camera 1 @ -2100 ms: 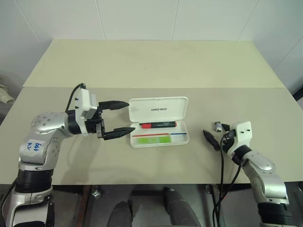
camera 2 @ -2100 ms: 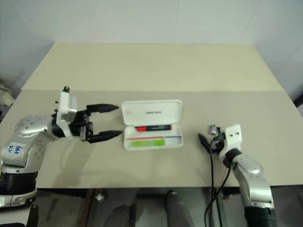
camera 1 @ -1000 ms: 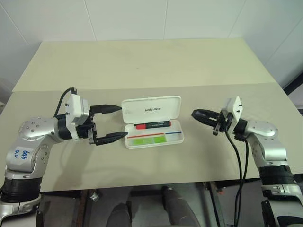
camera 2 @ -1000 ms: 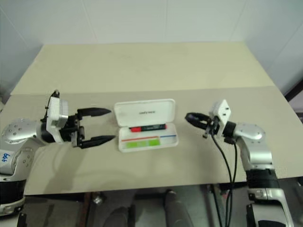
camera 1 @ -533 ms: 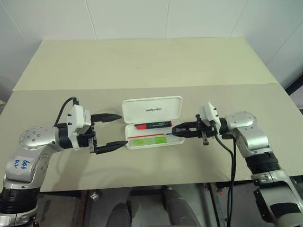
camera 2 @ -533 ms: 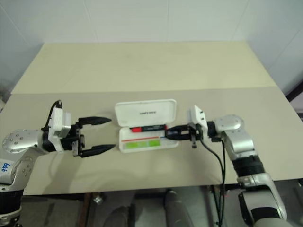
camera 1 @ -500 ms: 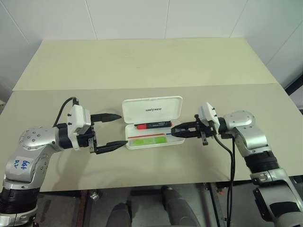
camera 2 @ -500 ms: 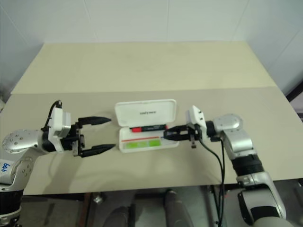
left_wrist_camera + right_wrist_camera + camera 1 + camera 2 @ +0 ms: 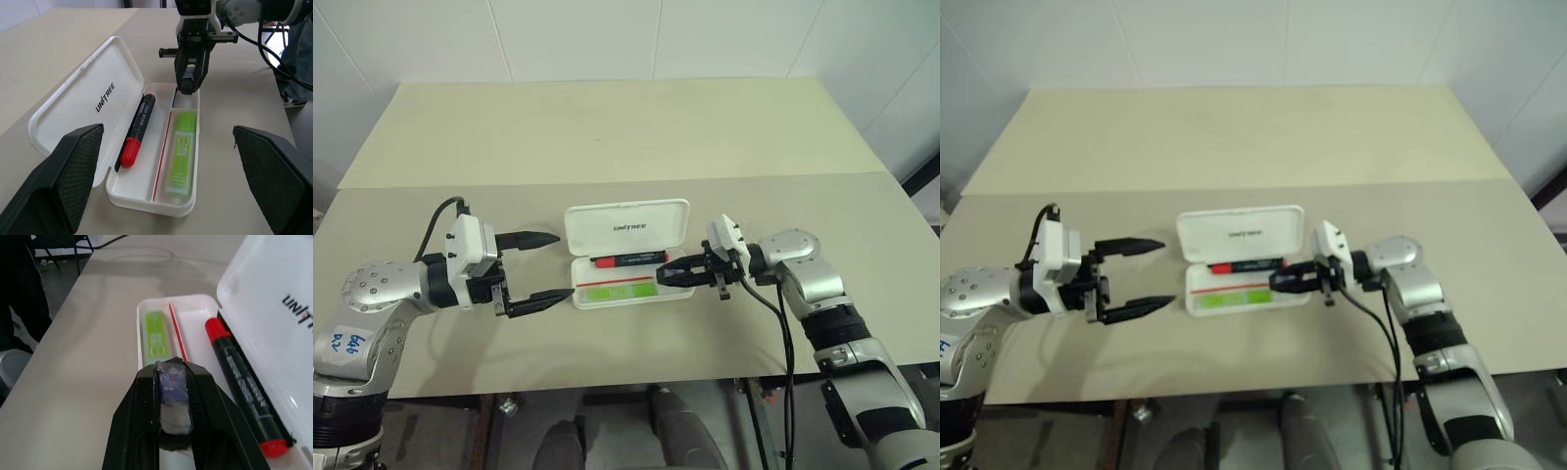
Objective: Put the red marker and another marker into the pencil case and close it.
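Inside the open pencil case (image 9: pixel 628 257), red marker (image 9: pixel 628 260) and green highlighter (image 9: pixel 619 291) lie; right gripper (image 9: pixel 668 277) clamps a small bluish object (image 9: pixel 172 389) over its end, left gripper (image 9: pixel 540 268) gaping.

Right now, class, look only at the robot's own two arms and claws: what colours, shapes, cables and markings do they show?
Both arms are silver-grey metal with rounded, domed joints and black segments. Each wrist carries a white blocky housing, and a black cable loops off each arm. The left claw and the right claw each have two slim, black, pointed fingers. The left arm bears blue handwritten marks on a white patch.
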